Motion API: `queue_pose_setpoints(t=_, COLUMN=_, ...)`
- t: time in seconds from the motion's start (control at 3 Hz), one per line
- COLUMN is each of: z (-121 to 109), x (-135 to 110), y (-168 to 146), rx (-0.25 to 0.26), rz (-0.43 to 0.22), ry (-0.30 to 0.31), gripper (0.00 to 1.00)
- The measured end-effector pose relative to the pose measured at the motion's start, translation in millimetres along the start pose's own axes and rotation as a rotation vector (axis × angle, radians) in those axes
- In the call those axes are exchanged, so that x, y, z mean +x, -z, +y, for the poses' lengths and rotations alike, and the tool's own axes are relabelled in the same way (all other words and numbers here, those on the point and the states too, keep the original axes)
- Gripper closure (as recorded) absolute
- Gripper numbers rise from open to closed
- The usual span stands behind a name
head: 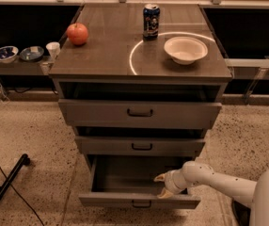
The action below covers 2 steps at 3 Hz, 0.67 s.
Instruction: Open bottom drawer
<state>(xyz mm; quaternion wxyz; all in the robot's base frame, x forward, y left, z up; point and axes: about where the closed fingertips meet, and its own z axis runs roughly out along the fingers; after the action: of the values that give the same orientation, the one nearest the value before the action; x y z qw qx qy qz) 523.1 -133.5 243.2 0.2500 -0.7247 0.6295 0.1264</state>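
The bottom drawer [139, 200] stands pulled well out, its grey box open to view, so I judge the opening done or nearly so. My gripper holds nothing now. My gripper [162, 185] sits just behind the drawer's front panel, right of its handle [141, 204], with the fingers spread. High above it, the cabinet top [101, 60] carries an apple [77, 33], a soda can [151, 20] and a white bowl [185, 49]. Speckled floor [31, 126] lies all around.
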Motion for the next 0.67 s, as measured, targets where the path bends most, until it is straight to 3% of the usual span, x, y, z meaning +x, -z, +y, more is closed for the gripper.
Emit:
queue_pose_setpoints(t=0.33, z=-42, x=19, y=-13, rx=0.023, rz=0.026, ry=-0.015, gripper=0.62)
queue_pose_setpoints(t=0.67, z=-53, x=53, y=-28, rx=0.023, rz=0.068, ry=-0.070, gripper=0.84)
